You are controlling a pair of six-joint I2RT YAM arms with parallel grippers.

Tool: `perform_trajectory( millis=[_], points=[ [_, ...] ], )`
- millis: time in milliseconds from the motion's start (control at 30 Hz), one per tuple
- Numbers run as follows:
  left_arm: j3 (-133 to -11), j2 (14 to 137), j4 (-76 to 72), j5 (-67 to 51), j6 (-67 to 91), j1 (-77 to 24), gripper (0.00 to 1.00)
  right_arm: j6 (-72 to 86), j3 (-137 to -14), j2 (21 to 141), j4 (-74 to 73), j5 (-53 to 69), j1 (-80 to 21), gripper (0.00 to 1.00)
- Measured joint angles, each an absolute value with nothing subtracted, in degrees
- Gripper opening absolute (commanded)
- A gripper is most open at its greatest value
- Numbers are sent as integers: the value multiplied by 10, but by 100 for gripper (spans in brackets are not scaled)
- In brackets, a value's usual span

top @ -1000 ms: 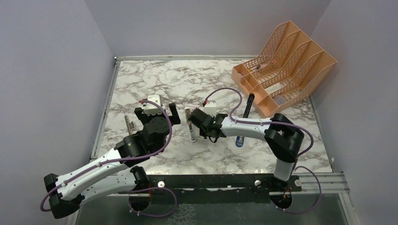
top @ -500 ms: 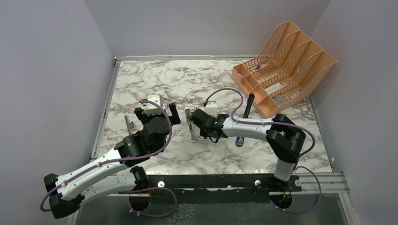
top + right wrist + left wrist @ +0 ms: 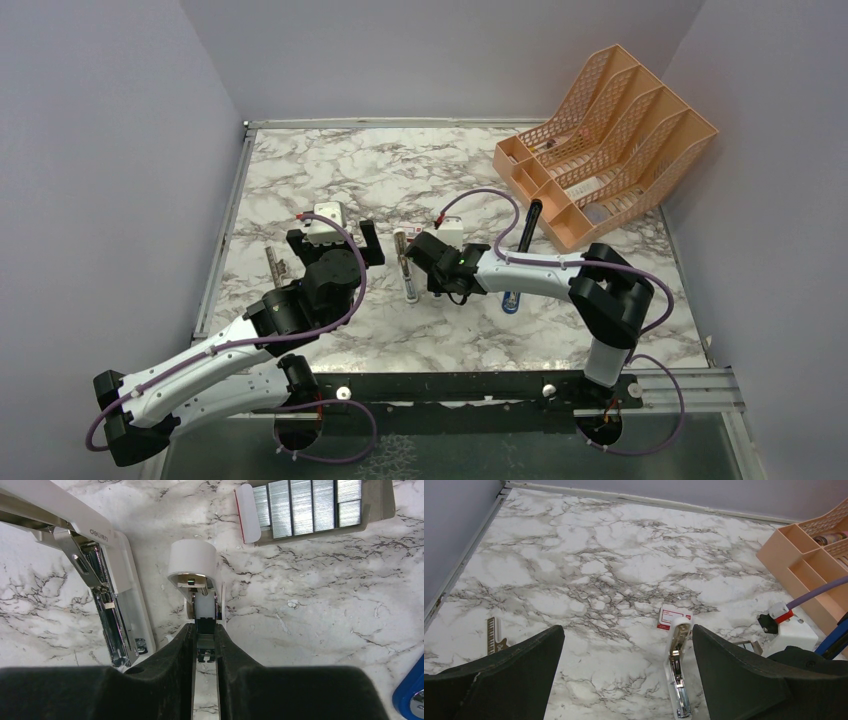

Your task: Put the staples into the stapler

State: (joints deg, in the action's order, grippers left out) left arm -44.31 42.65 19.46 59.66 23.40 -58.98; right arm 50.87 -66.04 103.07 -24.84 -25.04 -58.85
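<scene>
Stapler point(image 3: 127, 610) just left of right hand point(image 3: 205, 630) — holding staple strip at small white stapler's magazine, staples point(image 3: 300, 505) beyond

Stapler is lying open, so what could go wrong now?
1. The right end effector holds a staple strip at the small white stapler's magazine; the rest sit in their tray, but loading may stall.
2. The small stapler is close beside the other open stapler; a sideways swing could knock it.
3. The left end effector is open, holding nothing, so a bumped stapler may slide.
</scene>
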Motion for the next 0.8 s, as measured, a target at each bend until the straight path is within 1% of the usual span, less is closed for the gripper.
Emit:
perform_trajectory(
  millis=[167,367,667,700,800],
  points=[
    [-443,427,195,597,234,-590,99,501,-660,1031,-250,-247,-589,32],
    [-443,427,195,597,234,-590,99,489,-669,1029,-263,-247,-589,34],
    [-443,427,195,597,234,-590,99,475,-681,978,-281,-262,-575,33],
    [-443,427,194,597,234,-590,99,474,-681,971,-283,-263,-567,31],
    [-443,427,194,597,234,-590,99,462,-681,956,-287,-263,-528,24]
  ],
)
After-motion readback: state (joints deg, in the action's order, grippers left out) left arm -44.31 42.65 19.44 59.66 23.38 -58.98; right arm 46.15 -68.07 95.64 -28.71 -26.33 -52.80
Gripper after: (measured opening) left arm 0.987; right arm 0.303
